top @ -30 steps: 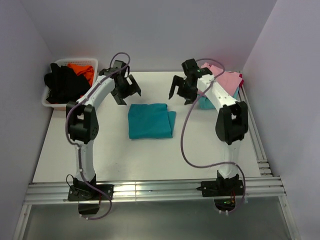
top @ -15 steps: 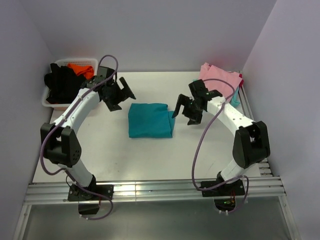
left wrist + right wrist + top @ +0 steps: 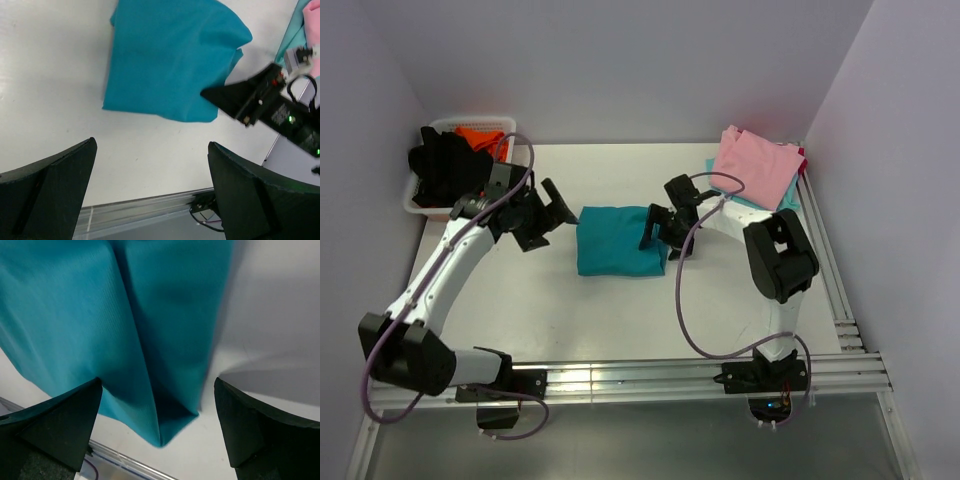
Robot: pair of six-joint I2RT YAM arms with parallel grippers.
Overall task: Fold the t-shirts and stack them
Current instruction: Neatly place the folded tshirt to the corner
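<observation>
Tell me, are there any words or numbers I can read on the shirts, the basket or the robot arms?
No words or numbers can be read anywhere.
Folded teal cloth t-shirt: plain, no print.
Folded pink cloth t-shirt: plain, no print.
White plastic basket: no label showing.
Small white patch on the black arm in the left wrist view: too blurred to read.

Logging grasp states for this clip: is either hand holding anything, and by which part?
Nothing is held. Left hand open beside the teal t-shirt; right hand open over its edge, not closed on it.
</observation>
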